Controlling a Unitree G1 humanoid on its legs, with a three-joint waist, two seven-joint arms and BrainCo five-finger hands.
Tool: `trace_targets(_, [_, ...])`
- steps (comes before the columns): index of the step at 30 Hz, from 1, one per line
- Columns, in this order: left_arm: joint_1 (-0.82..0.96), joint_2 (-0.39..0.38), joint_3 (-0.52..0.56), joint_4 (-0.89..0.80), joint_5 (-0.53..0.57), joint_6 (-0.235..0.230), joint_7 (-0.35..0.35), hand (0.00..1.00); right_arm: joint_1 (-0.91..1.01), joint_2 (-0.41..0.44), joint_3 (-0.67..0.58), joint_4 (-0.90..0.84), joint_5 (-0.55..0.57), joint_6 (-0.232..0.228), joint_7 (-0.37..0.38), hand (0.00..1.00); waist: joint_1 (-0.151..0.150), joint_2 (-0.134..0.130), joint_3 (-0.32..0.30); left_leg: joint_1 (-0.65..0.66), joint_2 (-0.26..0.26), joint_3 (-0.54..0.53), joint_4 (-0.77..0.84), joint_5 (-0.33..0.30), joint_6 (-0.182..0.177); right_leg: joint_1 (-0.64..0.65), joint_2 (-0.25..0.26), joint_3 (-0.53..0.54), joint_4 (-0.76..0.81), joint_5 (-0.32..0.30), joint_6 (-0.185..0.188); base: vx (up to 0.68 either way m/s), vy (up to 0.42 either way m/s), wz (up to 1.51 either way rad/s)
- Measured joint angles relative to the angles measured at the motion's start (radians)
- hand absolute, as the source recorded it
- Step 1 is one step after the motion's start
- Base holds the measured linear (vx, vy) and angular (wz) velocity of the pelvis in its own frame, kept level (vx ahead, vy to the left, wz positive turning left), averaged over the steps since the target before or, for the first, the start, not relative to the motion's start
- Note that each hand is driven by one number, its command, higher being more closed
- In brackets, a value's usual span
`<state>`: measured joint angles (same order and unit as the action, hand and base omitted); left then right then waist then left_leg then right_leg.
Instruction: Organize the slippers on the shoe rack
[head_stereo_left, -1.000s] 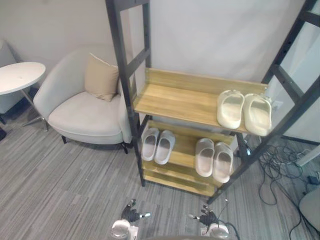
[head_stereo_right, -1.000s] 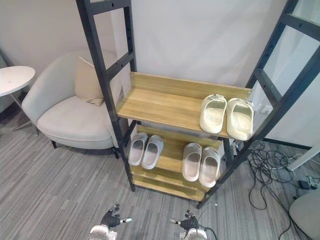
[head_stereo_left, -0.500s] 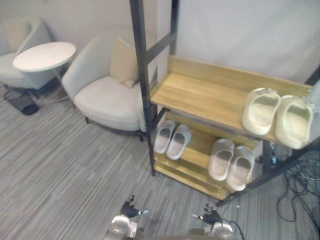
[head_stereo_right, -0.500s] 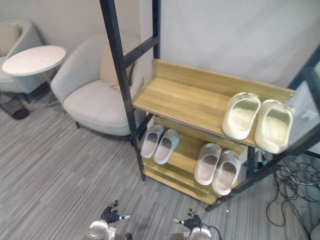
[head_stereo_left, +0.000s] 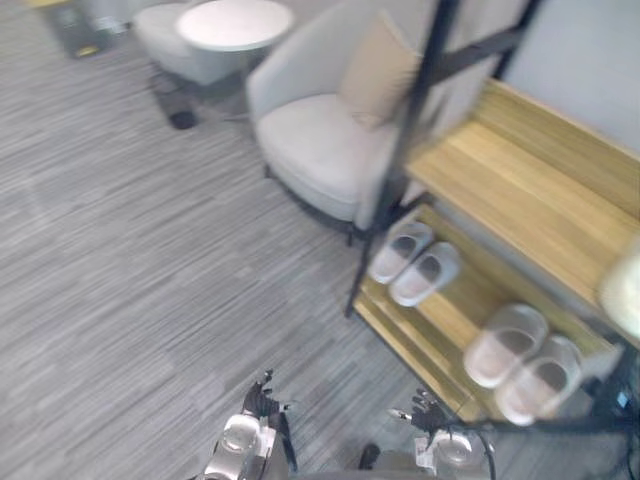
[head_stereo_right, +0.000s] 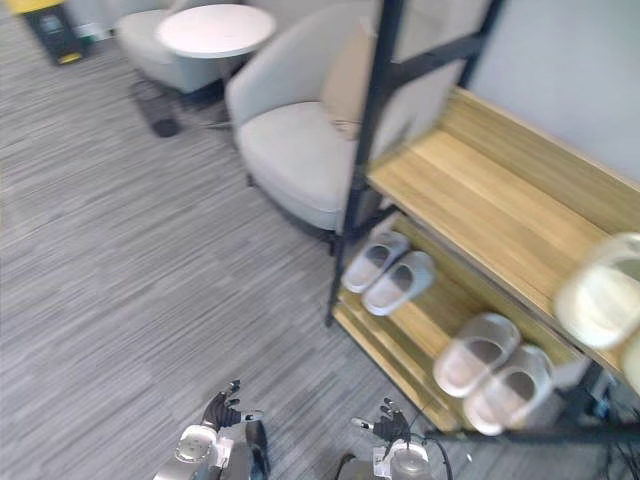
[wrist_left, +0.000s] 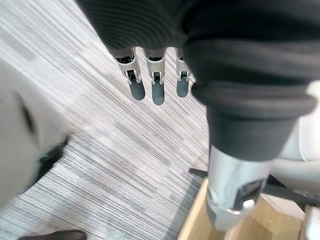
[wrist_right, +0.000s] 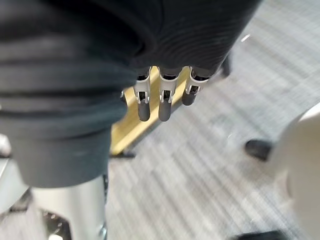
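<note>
Now L hand (head_stereo_left: 260, 398) & R hand (head_stereo_left: 425, 412) hang empty, unclenched; slippers (head_stereo_left: 398, 250) sit on shoe rack (head_stereo_left: 530, 200).

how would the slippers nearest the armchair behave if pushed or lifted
Probably light: the slippers look like moulded foam. Likely stiff-ish, not floppy, given their chunky one-piece shape. Flat on the lower shelf, they'd slide, not roll.

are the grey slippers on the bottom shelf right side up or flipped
Right side up: the left pale grey slipper pair and right pair rest soles down on the wooden bottom shelf, footbeds facing up.
</note>
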<state>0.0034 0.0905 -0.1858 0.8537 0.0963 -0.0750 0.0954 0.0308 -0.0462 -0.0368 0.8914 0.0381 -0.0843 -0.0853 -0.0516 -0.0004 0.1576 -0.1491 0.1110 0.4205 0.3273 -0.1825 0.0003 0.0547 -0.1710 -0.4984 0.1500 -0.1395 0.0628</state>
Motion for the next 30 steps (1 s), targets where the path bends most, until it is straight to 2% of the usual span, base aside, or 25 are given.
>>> trace_targets(1, [0.002,0.011,0.0,0.001,0.005,0.0,0.0,0.0,-0.001,0.018,0.003,-0.002,0.0,0.002,0.001,0.0,0.009,-0.013,-0.005,0.02,-0.026,-0.016,-0.051,0.031,0.004,-0.002,-0.008,0.011,-0.002,0.013,-0.01,-0.03,0.156,0.68])
trace_targets(2, [0.005,0.013,0.0,0.001,0.007,0.0,0.0,0.0,-0.001,0.021,0.003,-0.004,0.0,0.001,0.001,0.0,0.008,-0.014,-0.005,0.02,-0.03,-0.024,-0.055,0.035,0.006,0.001,-0.009,0.014,-0.002,0.016,-0.011,-0.06,0.127,0.45])
trace_targets(5, [0.03,0.024,0.005,0.004,0.018,0.0,0.002,0.0,-0.023,0.024,0.008,0.005,0.0,0.002,-0.001,0.0,0.013,-0.019,-0.006,0.013,-0.045,-0.049,-0.064,0.038,0.018,-0.031,-0.04,0.043,0.094,0.014,0.008,-0.06,0.09,0.25])
trace_targets(7, [0.054,0.021,0.01,0.012,0.019,0.001,0.0,0.0,-0.031,0.023,0.017,0.005,-0.002,0.003,-0.002,0.0,0.013,-0.017,0.001,0.034,-0.064,-0.071,-0.072,0.019,0.026,-0.121,-0.103,0.091,0.342,0.006,0.023,-0.09,0.116,0.21])
trace_targets(8, [0.059,0.018,0.01,0.016,0.019,0.001,-0.001,0.0,-0.026,0.024,0.018,0.005,-0.002,0.003,-0.001,0.0,0.011,-0.02,0.005,0.054,-0.078,-0.088,-0.083,0.018,0.028,-0.153,-0.12,0.134,0.426,0.001,0.019,-0.05,0.071,0.35])
trace_targets(9, [0.06,0.018,0.01,0.018,0.019,0.001,-0.001,0.0,-0.021,0.025,0.019,0.006,-0.002,0.003,0.0,0.0,0.01,-0.021,0.006,0.057,-0.081,-0.094,-0.085,0.018,0.029,-0.164,-0.12,0.15,0.439,-0.004,0.021,-0.02,0.016,0.5])
trace_targets(10, [0.064,0.013,0.013,0.024,0.019,0.001,0.0,0.0,-0.006,0.028,0.021,0.0,-0.003,0.003,0.003,0.0,0.003,-0.021,0.003,0.07,-0.093,-0.13,-0.104,0.013,0.036,-0.192,-0.086,0.252,0.457,-0.045,0.028,0.0,-0.036,0.61])
trace_targets(11, [0.061,0.019,0.016,0.024,0.018,0.001,0.002,0.0,-0.008,0.026,0.021,-0.001,-0.002,0.003,0.003,0.0,-0.001,-0.022,0.003,0.077,-0.101,-0.17,-0.125,0.013,0.036,-0.217,-0.03,0.333,0.429,-0.082,0.039,0.01,-0.047,0.62])
trace_targets(12, [0.06,0.02,0.016,0.024,0.018,0.001,0.002,0.0,-0.007,0.025,0.02,-0.001,-0.002,0.003,0.003,0.0,-0.002,-0.022,0.003,0.077,-0.102,-0.179,-0.13,0.013,0.036,-0.223,-0.018,0.349,0.418,-0.085,0.04,0.04,-0.072,0.75])
trace_targets(13, [0.056,0.021,0.023,0.024,0.018,0.001,0.004,0.0,-0.002,0.023,0.017,-0.004,-0.001,0.0,0.002,0.0,-0.009,-0.021,0.002,0.079,-0.108,-0.215,-0.154,0.019,0.026,-0.239,0.033,0.399,0.343,-0.088,0.042,0.06,-0.091,0.89])
trace_targets(15, [0.055,0.021,0.022,0.029,0.018,-0.001,0.007,0.0,0.009,0.023,0.004,-0.006,0.0,0.0,0.001,0.0,-0.013,-0.033,-0.004,0.075,-0.129,-0.251,-0.158,0.021,0.024,-0.232,0.048,0.42,0.261,-0.08,0.026,0.08,-0.142,0.95])
trace_targets(16, [0.065,0.019,0.04,0.034,0.017,-0.002,0.009,0.0,0.027,0.024,0.002,0.003,0.0,0.002,0.002,0.0,-0.014,-0.062,-0.023,0.053,-0.159,-0.269,-0.122,0.02,0.022,-0.227,0.034,0.42,0.201,-0.076,-0.003,0.1,-0.195,0.93])
trace_targets(17, [0.072,-0.004,0.052,0.044,0.011,-0.001,0.012,0.0,0.028,0.006,0.0,0.009,0.001,0.003,0.002,0.0,-0.017,-0.038,-0.036,0.029,-0.144,-0.292,-0.067,0.004,0.001,-0.222,0.039,0.392,0.205,-0.103,-0.009,0.08,-0.159,0.85])
trace_targets(18, [0.074,-0.008,0.053,0.044,0.009,-0.001,0.013,0.0,0.028,0.001,0.001,0.012,0.001,0.003,0.002,0.0,-0.011,-0.031,-0.039,0.02,-0.138,-0.293,-0.053,-0.001,0.001,-0.221,0.044,0.389,0.2,-0.103,-0.011,0.23,-0.122,0.46])
trace_targets(19, [0.076,-0.02,0.055,0.04,0.0,-0.005,0.013,0.0,0.018,-0.018,0.001,0.035,0.001,0.003,0.003,0.0,0.005,0.01,-0.046,-0.032,-0.099,-0.297,0.043,-0.036,-0.026,-0.198,0.068,0.358,0.166,-0.08,-0.029,0.25,-0.052,0.14])
trace_targets(20, [0.077,-0.023,0.061,0.04,-0.003,-0.005,0.013,0.0,0.011,-0.02,0.001,0.039,0.001,0.004,0.002,0.0,0.006,0.023,-0.044,-0.046,-0.088,-0.296,0.078,-0.046,-0.036,-0.186,0.074,0.347,0.158,-0.077,-0.034,0.41,-0.089,0.48])
trace_targets(21, [0.082,-0.033,0.094,0.038,-0.021,-0.005,0.012,0.0,0.006,-0.02,0.001,0.04,0.001,0.003,0.002,0.0,0.0,0.032,-0.03,-0.103,-0.052,-0.275,0.244,-0.047,-0.058,-0.12,0.089,0.306,0.127,-0.072,-0.041,0.28,-0.052,0.55])
trace_targets(23, [0.077,-0.032,0.11,0.027,-0.031,-0.006,0.013,0.0,0.008,-0.009,0.002,0.041,0.002,0.004,-0.002,0.0,0.004,0.017,-0.018,-0.125,-0.023,-0.23,0.349,-0.031,-0.087,-0.05,0.088,0.287,0.085,-0.072,-0.042,0.27,-0.023,0.44])
trace_targets(24, [0.074,-0.032,0.114,0.018,-0.042,-0.007,0.015,0.0,0.008,-0.01,0.004,0.04,0.003,0.003,-0.007,0.0,0.023,0.011,-0.011,-0.132,0.043,-0.138,0.414,-0.054,-0.047,0.015,0.088,0.279,0.05,-0.074,-0.044,0.3,0.056,0.09])
trace_targets(26, [0.069,-0.034,0.114,0.021,-0.042,-0.007,0.015,0.0,0.0,-0.016,0.003,0.035,0.003,0.003,-0.009,0.0,0.03,0.018,-0.007,-0.141,0.085,-0.102,0.378,-0.05,-0.044,0.035,0.087,0.28,0.039,-0.075,-0.042,0.26,0.129,0.08])
trace_targets(27, [0.06,-0.035,0.124,0.026,-0.041,-0.007,0.015,0.0,-0.016,-0.017,0.001,0.036,0.003,0.003,-0.013,0.0,0.032,0.034,0.001,-0.15,0.099,-0.097,0.249,-0.017,-0.039,0.052,0.079,0.267,0.033,-0.098,-0.005,0.19,0.157,0.22])
trace_targets(28, [0.056,-0.034,0.13,0.03,-0.041,-0.007,0.016,0.0,-0.015,-0.021,0.0,0.037,0.003,0.004,-0.013,0.0,0.033,0.036,-0.002,-0.146,0.084,-0.095,0.235,-0.02,-0.036,0.054,0.076,0.265,0.032,-0.1,0.0,0.32,0.242,0.61])
trace_targets(29, [0.044,-0.025,0.131,0.032,-0.041,-0.007,0.019,0.0,-0.011,-0.004,0.001,0.039,0.003,0.004,-0.01,0.0,0.036,0.009,-0.006,-0.14,0.035,-0.09,0.174,-0.013,-0.027,0.053,0.048,0.236,-0.001,-0.09,0.012,0.13,0.085,0.55])
trace_targets(30, [0.043,-0.02,0.131,0.031,-0.041,-0.007,0.019,0.0,-0.011,0.003,0.0,0.04,0.003,0.005,-0.011,0.0,0.038,0.001,-0.007,-0.141,0.022,-0.09,0.157,-0.013,-0.026,0.056,0.044,0.229,-0.019,-0.085,0.015,0.26,0.179,0.81])
